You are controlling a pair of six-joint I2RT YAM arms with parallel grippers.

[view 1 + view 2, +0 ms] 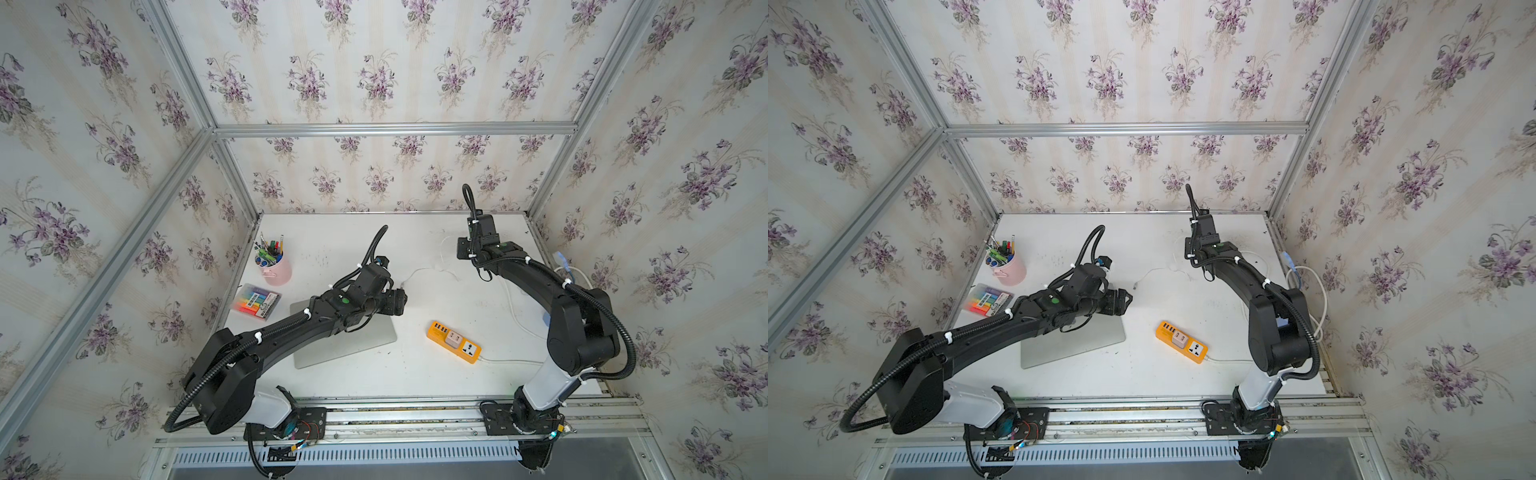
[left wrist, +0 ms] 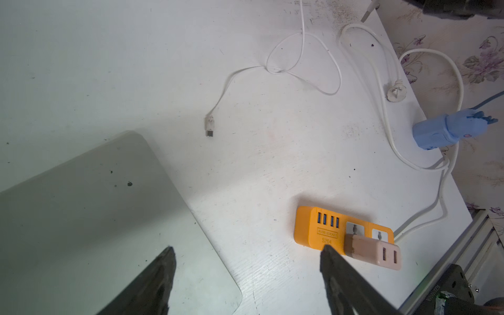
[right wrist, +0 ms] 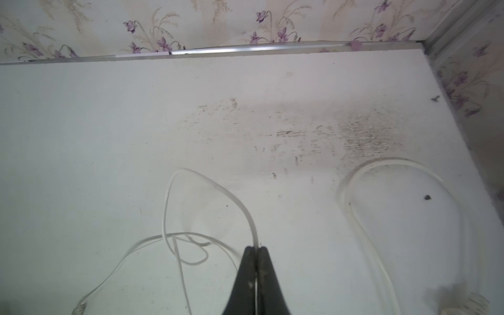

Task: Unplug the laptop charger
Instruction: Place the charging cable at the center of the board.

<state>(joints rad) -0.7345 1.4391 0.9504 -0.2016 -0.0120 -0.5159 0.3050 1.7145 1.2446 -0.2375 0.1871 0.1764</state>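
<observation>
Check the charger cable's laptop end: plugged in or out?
Out. The cable's connector lies loose on the table, apart from the laptop. The right pincer pinches the thin cable farther along.

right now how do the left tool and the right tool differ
The left tool stands open with nothing between its fingers; the right tool is shut on the thin white charger cable.
The left tool hangs over the corner of the thin silver-grey laptop, near the orange power strip; the right tool sits toward the far wall.
Both have dark tapered fingers.
</observation>
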